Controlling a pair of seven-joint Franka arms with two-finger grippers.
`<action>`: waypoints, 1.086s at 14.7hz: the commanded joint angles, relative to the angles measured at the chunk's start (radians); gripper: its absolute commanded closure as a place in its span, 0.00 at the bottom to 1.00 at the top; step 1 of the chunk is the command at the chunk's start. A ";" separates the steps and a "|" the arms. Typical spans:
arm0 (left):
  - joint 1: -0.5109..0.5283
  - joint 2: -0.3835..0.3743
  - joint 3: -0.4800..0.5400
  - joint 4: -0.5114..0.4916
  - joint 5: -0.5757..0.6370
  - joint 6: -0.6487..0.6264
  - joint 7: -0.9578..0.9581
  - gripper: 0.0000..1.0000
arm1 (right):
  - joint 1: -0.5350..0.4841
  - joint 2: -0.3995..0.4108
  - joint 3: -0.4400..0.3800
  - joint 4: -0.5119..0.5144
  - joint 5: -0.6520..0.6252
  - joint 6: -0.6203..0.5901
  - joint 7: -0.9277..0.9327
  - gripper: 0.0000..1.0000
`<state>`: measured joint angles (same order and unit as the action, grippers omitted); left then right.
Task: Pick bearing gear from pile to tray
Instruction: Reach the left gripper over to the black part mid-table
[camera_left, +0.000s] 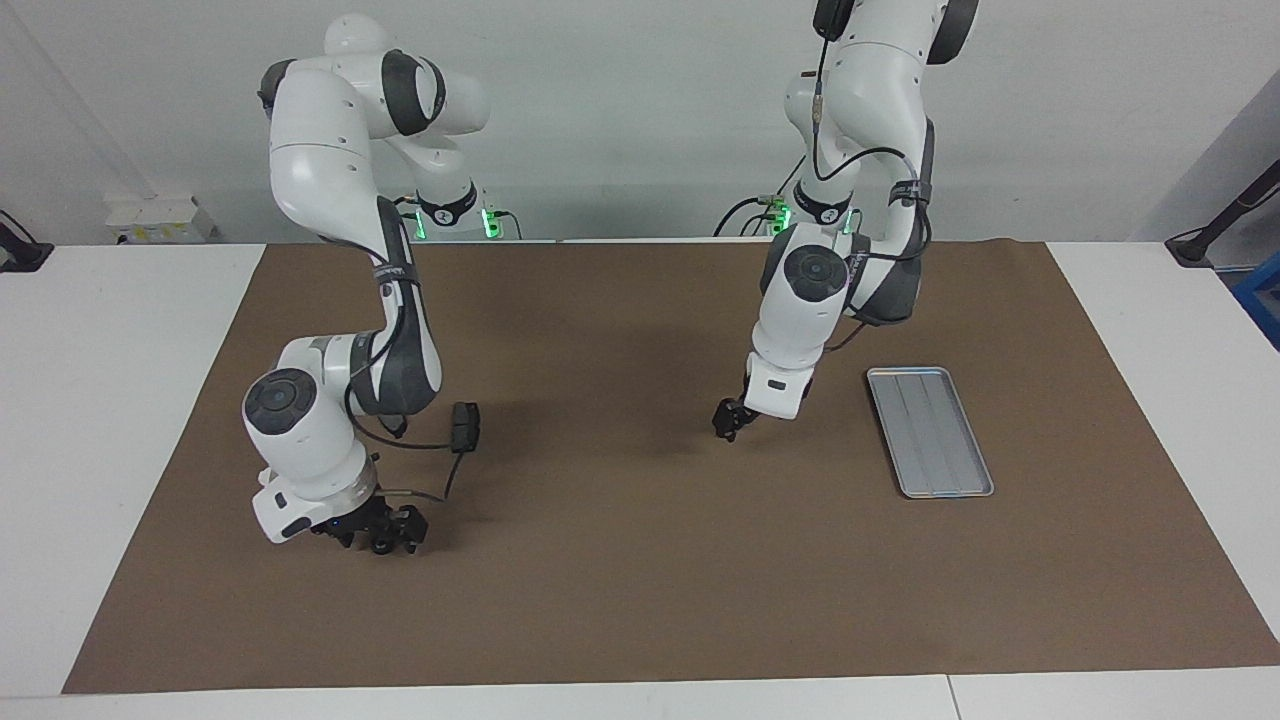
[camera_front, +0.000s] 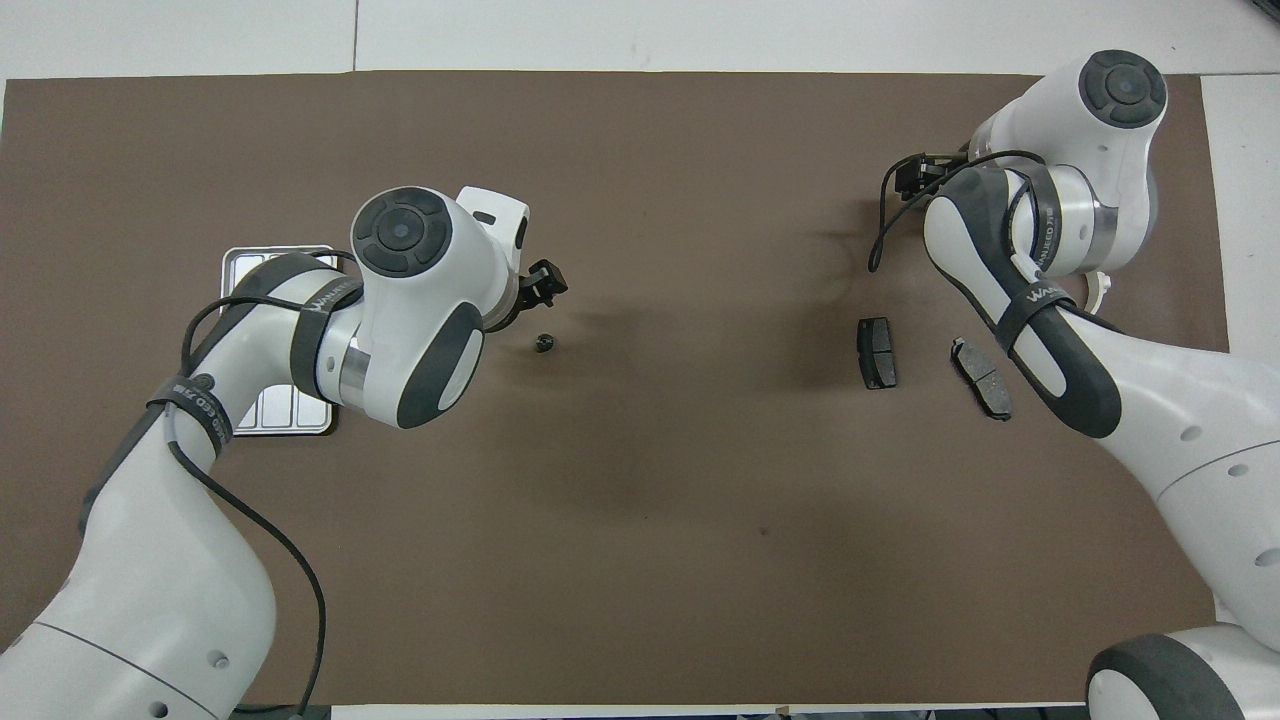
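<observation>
The silver tray (camera_left: 930, 430) lies toward the left arm's end of the table with nothing in it; in the overhead view the left arm covers much of the tray (camera_front: 255, 262). My left gripper (camera_left: 729, 425) hangs low over the mat beside the tray; the overhead view shows the left gripper (camera_front: 545, 280) close to a tiny black round piece (camera_front: 543, 343). Two dark brake pads (camera_front: 877, 352) (camera_front: 982, 377) and a white arc piece (camera_front: 1103, 288), mostly under the right arm, lie toward the right arm's end. My right gripper (camera_left: 385, 537) (camera_front: 920, 175) is low over the mat there.
A brown mat (camera_left: 640, 560) covers the white table. One brake pad (camera_left: 466, 425) shows in the facing view beside the right arm's elbow, with a cable (camera_left: 420, 494) looping in front of it.
</observation>
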<state>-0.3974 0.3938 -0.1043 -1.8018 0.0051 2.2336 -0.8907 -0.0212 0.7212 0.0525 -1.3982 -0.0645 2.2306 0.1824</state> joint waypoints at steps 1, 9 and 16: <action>-0.046 0.010 0.020 -0.024 -0.013 0.040 -0.042 0.01 | -0.008 -0.003 0.010 -0.030 -0.009 0.050 -0.018 0.00; -0.048 0.004 0.018 -0.100 -0.011 0.123 -0.042 0.30 | -0.011 -0.009 0.009 -0.087 -0.011 0.034 -0.020 0.13; -0.057 0.005 0.020 -0.102 -0.011 0.132 -0.043 0.41 | -0.008 -0.011 0.009 -0.025 -0.074 -0.078 -0.021 0.16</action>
<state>-0.4392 0.4127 -0.0968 -1.8774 0.0051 2.3401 -0.9287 -0.0193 0.7152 0.0558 -1.4258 -0.1117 2.2042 0.1822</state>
